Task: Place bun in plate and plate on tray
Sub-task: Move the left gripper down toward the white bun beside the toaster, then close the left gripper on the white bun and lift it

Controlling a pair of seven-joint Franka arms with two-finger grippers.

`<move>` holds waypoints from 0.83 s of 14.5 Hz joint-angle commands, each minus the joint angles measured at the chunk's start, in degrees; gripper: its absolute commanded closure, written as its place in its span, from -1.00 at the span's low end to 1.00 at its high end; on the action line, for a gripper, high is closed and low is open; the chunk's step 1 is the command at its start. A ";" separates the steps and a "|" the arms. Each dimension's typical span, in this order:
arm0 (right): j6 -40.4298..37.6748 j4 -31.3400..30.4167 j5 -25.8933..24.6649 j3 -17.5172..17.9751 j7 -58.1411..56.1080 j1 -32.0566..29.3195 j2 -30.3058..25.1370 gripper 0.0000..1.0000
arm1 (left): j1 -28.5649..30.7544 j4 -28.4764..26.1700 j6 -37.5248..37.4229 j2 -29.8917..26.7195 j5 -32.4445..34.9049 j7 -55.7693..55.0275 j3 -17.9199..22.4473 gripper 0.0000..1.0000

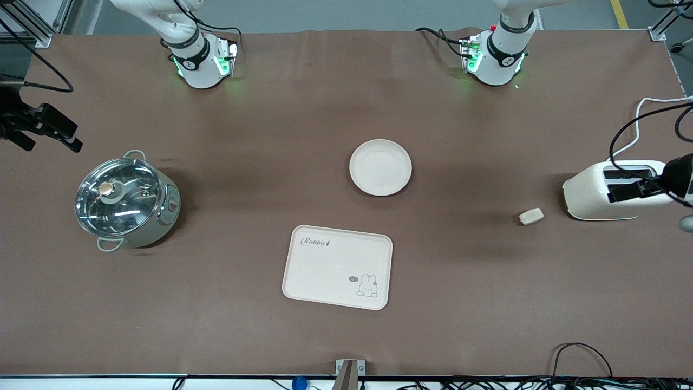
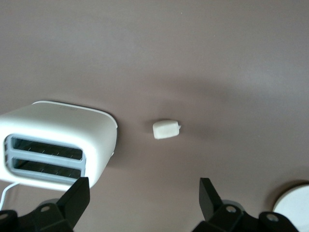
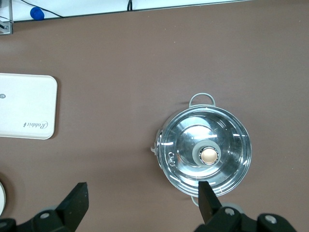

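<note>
The bun (image 1: 531, 216) is a small pale cream lump lying on the brown table beside the toaster; it also shows in the left wrist view (image 2: 166, 129). The round cream plate (image 1: 380, 167) sits bare mid-table. The cream tray (image 1: 338, 267) with "Rabbit" lettering lies nearer to the front camera than the plate and is bare. My left gripper (image 1: 631, 187) hangs open and empty over the toaster, its fingers (image 2: 77, 195) spread wide. My right gripper (image 1: 51, 140) hangs open and empty over the table's right-arm end, by the pot, fingers (image 3: 77, 198) spread.
A cream toaster (image 1: 612, 194) with cable stands at the left arm's end, also in the left wrist view (image 2: 58, 140). A glass-lidded metal pot (image 1: 125, 201) stands at the right arm's end, also in the right wrist view (image 3: 205, 154). Cables run along the table's front edge.
</note>
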 commanded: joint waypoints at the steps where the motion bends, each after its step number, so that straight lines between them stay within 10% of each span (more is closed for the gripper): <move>1: -0.37 0.24 -0.06 0.44 -0.03 -0.62 0.01 -1.00 | -0.20 -8.01 8.13 -0.82 0.26 0.04 -0.29 -1.00; 12: -0.28 0.07 -0.06 0.44 0.06 -0.80 0.01 -1.00 | -1.87 -32.38 38.21 1.37 0.35 -0.57 -1.17 -1.00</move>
